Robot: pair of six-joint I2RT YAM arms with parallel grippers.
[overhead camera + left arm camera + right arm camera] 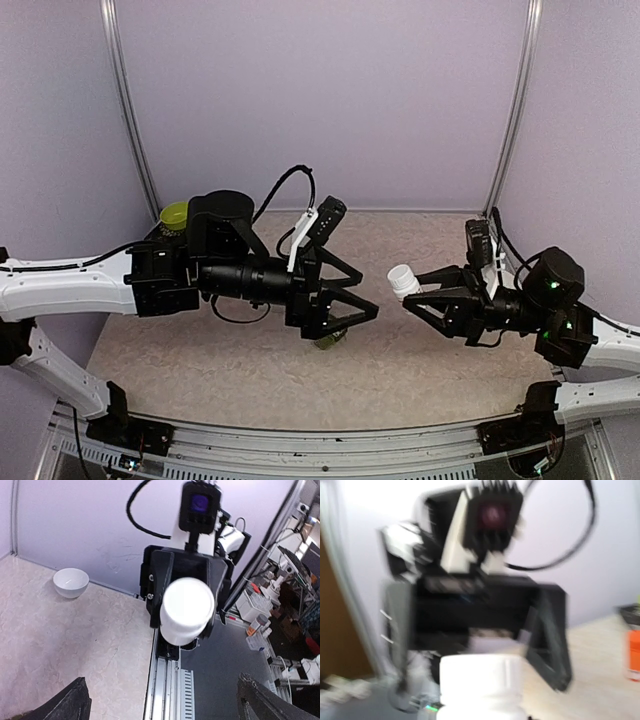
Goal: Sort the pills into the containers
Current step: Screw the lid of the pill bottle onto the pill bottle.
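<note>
My right gripper point(412, 290) is shut on a small white bottle point(402, 279) and holds it above the table, cap toward the left arm. The bottle fills the bottom of the right wrist view point(482, 685), which is blurred, and it faces the left wrist camera point(186, 610). My left gripper point(368, 296) is open and empty, its fingers point(67, 705) spread wide, a short gap from the bottle. A dark green thing point(328, 340), perhaps the containers, peeks out from under the left gripper and is mostly hidden. No pills show.
A white bowl point(71, 582) sits on the table near the wall. A yellow-green round thing point(174, 213) lies behind the left arm. An orange-red object point(634, 655) stands at the right edge of the right wrist view. The table's front rail point(167, 685) runs below the grippers.
</note>
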